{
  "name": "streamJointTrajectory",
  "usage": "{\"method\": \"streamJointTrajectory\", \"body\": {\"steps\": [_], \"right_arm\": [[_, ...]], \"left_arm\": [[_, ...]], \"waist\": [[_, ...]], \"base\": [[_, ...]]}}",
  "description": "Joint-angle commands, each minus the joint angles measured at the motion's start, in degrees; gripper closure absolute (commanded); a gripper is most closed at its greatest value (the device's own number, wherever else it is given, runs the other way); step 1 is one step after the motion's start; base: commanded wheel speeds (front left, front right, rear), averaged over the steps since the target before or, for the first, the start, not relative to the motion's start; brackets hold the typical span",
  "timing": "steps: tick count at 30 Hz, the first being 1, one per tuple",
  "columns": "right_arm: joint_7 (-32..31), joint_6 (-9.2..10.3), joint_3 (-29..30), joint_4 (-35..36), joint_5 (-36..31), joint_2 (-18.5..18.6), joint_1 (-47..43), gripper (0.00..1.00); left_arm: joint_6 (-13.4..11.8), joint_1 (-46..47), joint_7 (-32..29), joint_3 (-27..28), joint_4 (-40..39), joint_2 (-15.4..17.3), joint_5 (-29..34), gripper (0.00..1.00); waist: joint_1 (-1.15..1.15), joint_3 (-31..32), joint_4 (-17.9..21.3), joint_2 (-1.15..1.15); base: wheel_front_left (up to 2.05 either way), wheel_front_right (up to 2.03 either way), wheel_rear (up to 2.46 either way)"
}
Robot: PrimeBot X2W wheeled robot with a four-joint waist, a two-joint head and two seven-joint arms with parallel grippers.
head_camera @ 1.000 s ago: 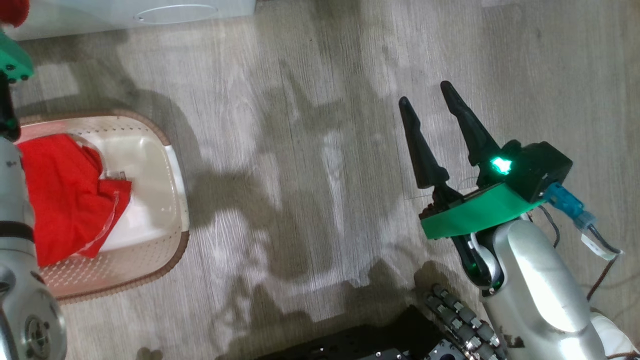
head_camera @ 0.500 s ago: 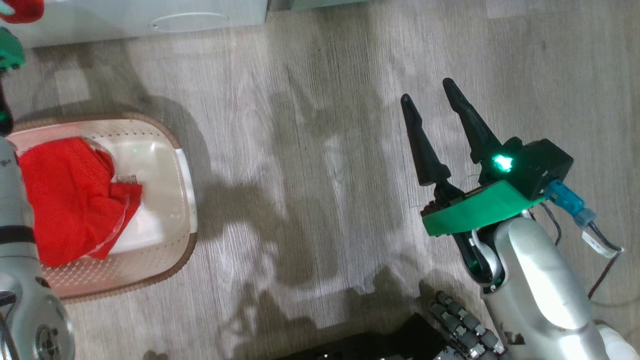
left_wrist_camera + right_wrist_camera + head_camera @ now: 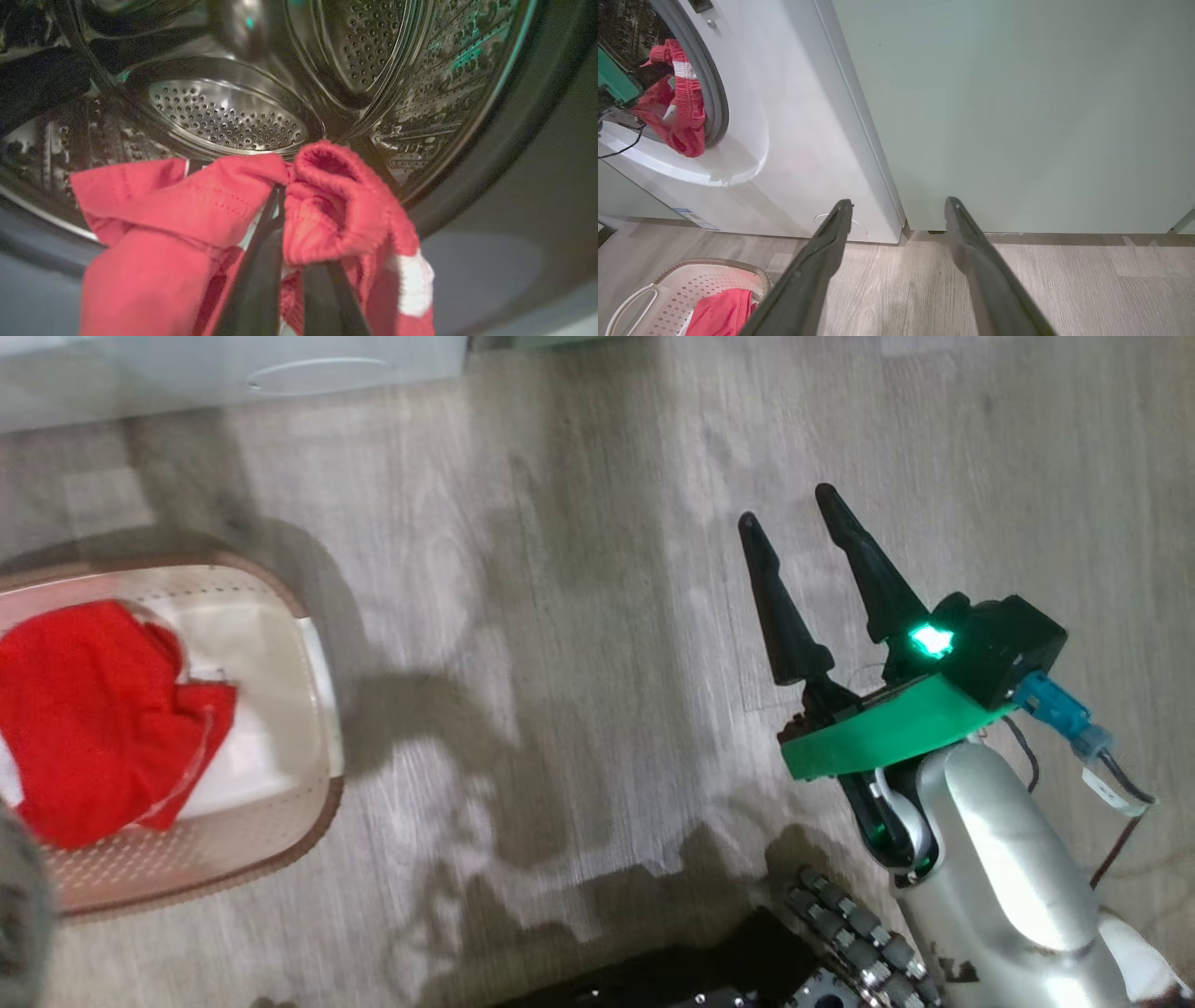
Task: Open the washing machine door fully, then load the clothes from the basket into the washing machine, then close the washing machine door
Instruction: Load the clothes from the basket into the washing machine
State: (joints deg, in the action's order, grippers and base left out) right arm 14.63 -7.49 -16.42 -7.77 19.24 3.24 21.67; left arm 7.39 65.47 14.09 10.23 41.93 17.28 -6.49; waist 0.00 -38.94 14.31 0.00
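Note:
In the left wrist view my left gripper is at the washing machine's open mouth, in front of the steel drum. Its fingers are shut, with a red garment pinched between them and draped to both sides. The right wrist view shows that garment hanging over the grey mouth ring of the washing machine. More red clothes lie in the cream basket on the floor at the left. My right gripper hovers open and holds nothing above the floor at the right. The washing machine door is out of view.
The washer's base with a small round flap runs along the top left of the head view. A pale green cabinet stands right of the washer. Grey wood floor lies between the basket and my right arm.
My left gripper has gone from open to shut. The head view has shifted, and the left forearm has gone out past its left edge. The right gripper stays as it was.

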Motion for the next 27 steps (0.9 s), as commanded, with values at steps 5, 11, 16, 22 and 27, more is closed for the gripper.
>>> {"method": "streamJointTrajectory", "body": {"steps": [5,11,16,22,27], "right_arm": [[0.37,0.0,-1.74,2.23,1.73,-0.36,-0.34,0.0],[0.37,0.0,-3.39,2.83,3.69,-0.36,0.56,0.0],[0.37,0.0,-4.59,3.03,5.08,-0.36,1.24,0.0],[0.37,0.0,-6.07,3.2,6.38,-0.36,1.68,0.0],[0.37,0.0,-7.15,3.65,7.02,-0.36,2.45,0.0]], "left_arm": [[0.07,10.35,-2.6,-3.58,1.51,8.62,0.43,1.0],[0.08,20.11,-5.02,-8.19,5.85,14.1,0.14,1.0],[0.09,29.03,-4.07,-10.72,8.65,17.58,0.8,1.0],[0.09,35.73,-2.6,-14.58,13.42,17.34,2.92,1.0],[0.09,38.96,-3.07,-17.6,18.28,18.09,5.03,1.0]], "waist": [[0.0,-3.08,2.83,0.0],[0.0,-5.71,5.49,0.0],[0.0,-7.53,7.76,0.0],[0.0,-8.99,9.04,0.0],[0.0,-10.19,10.29,0.0]], "base": [[0.0,0.0,0.0],[0.0,0.0,0.0],[0.0,0.0,0.0],[0.0,0.0,0.0],[0.0,0.0,0.0]]}}
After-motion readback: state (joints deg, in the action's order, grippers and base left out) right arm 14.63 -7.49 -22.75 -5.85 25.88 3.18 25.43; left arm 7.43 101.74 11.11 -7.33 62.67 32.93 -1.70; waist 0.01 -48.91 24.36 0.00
